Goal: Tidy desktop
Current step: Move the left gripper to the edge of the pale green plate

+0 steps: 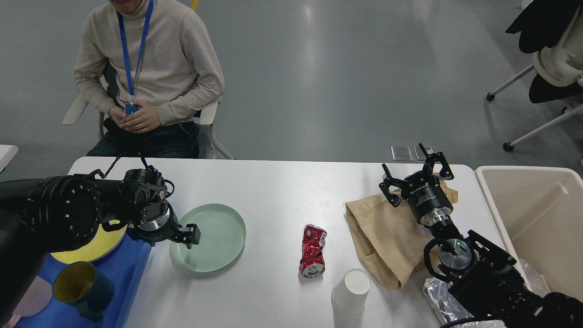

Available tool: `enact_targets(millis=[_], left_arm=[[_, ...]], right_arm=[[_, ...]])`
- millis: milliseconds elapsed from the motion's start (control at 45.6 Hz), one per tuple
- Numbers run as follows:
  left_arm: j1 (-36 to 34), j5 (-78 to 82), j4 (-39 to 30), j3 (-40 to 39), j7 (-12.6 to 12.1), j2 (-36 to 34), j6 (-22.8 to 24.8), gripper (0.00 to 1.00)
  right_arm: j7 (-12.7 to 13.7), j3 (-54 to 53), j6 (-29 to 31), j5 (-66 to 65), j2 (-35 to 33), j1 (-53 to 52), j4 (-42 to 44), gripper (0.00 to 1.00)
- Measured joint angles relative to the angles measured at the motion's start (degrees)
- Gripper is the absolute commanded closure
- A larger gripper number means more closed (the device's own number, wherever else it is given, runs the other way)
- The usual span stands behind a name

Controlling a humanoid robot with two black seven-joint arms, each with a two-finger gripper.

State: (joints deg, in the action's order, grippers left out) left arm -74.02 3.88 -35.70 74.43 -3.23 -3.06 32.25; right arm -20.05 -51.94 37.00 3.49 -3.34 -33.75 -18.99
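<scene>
The wide white smooth desktop [273, 191] spans the view's lower half. At nine o'clock, the left gripper [184, 236] pinches the pale green round glass plate's [214, 239] rim. At three o'clock, the right gripper [416, 175] spreads open above the crumpled brown paper bag [387, 237].

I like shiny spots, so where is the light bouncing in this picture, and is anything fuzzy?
In the head view, pale ceiling-light streaks glare off the grey floor; the desktop looks bright, with soft shadows beside the crushed red can and the paper cup. The crumpled foil glints. Nothing looks badly blurred.
</scene>
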Motion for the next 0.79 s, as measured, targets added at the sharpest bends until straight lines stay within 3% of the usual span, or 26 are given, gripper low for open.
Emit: enact_targets(millis=[88, 789], left_arm=[[0.82, -0.01, 0.78, -0.28, 0.0, 0.09, -0.24, 0.13], [3.26, -0.02, 2.23, -2.43, -0.55, 0.07, 0.43, 0.52]], right_arm=[[0.0, 0.0, 0.0, 0.0, 0.0, 0.0, 0.0, 0.0], [0.0, 0.0, 0.0, 0.02, 0.0, 0.02, 0.0, 0.0]])
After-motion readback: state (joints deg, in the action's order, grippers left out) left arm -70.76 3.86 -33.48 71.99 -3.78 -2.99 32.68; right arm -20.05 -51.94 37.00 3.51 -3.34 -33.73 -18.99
